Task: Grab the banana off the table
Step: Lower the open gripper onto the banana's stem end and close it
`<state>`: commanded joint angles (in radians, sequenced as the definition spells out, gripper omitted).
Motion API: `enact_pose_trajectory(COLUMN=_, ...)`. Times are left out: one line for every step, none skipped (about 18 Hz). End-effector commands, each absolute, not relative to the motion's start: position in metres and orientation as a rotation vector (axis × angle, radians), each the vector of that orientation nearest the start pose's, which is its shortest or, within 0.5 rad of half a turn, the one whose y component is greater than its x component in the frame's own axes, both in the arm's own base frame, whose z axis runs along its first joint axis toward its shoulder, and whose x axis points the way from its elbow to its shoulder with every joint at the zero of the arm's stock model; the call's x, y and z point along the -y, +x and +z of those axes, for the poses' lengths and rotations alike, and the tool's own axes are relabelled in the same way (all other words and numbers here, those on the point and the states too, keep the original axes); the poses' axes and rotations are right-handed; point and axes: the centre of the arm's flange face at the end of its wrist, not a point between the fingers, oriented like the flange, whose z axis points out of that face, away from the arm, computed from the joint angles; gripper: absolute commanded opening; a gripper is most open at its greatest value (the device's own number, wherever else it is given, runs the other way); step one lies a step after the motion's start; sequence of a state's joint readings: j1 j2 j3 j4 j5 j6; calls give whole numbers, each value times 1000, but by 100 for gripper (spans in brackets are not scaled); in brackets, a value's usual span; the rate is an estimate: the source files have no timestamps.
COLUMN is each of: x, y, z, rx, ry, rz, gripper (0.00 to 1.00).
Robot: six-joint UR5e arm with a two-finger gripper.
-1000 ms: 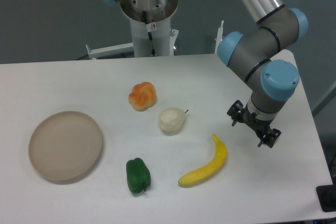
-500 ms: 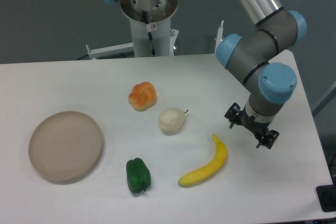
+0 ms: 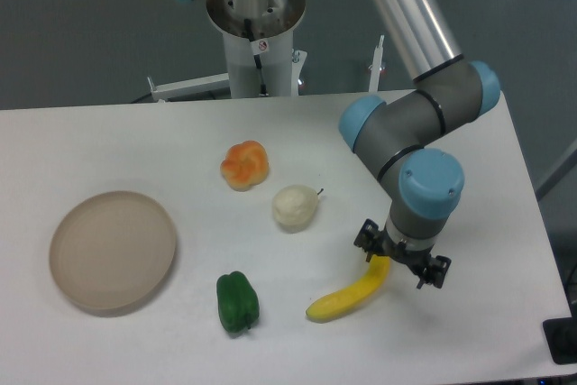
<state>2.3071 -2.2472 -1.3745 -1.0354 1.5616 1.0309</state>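
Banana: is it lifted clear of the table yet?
No, the banana lies flat on the table, with the gripper over its upper end.

The arm (image 3: 410,123) is made of grey rounded joints with light blue end caps and a silver tube. Its wrist carries a small black gripper (image 3: 401,257). The silver base column (image 3: 259,42) shows dark screws.

1. The arm reaches down from the upper middle, its silver tube ending in grey joints with blue caps.
2. The wrist points straight down.
3. The gripper (image 3: 400,261) hangs low, jaws spread apart.
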Motion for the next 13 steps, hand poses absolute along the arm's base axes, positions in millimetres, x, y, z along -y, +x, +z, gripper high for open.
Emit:
enact_pose_trajectory(x=-624, y=-383, z=216, rx=-430, ry=-3070, rz=51, gripper=100)
enact_pose_trajectory(x=-625, y=-382, z=211, rx=-416, ry=-3076, rz=42, gripper=100)
enact_pose_trajectory(x=-628, y=-377, z=206, rx=-426, ry=-3079, rz=35, gripper=100)
enact_pose_trajectory(x=-630, y=-376, z=199, rx=-433, ry=-3084, rz=24, gripper=100)
enact_pose_trajectory(x=-630, y=-376, z=199, rx=-431, ry=-3085, rz=22, gripper=100)
enact_pose_trajectory(x=-629, y=-374, z=194, rx=-434, ry=-3091, rz=11, gripper=100)
enact_pose_trajectory(x=-630, y=-371, z=188, rx=-440, ry=-3099, rz=3, gripper=100)
enact_pose_trajectory(x=-634, y=-365, z=185, rx=-441, ry=-3105, rz=6, gripper=100)
enact_pose_trajectory(x=-636, y=-365, z=185, rx=-427, ry=-3106, rz=7, gripper=98)
enact_pose_trajectory(x=-636, y=-365, z=184, rx=-422, ry=-3108, rz=6, gripper=78)
enact_pose_trajectory(x=-636, y=-365, z=184, rx=-422, ry=-3108, rz=6, gripper=59)
enact_pose_trajectory(x=-637, y=-366, z=186, rx=-422, ry=-3107, rz=14, gripper=41)
enact_pose_trajectory(x=-637, y=-366, z=187, rx=-422, ry=-3106, rz=16, gripper=27)
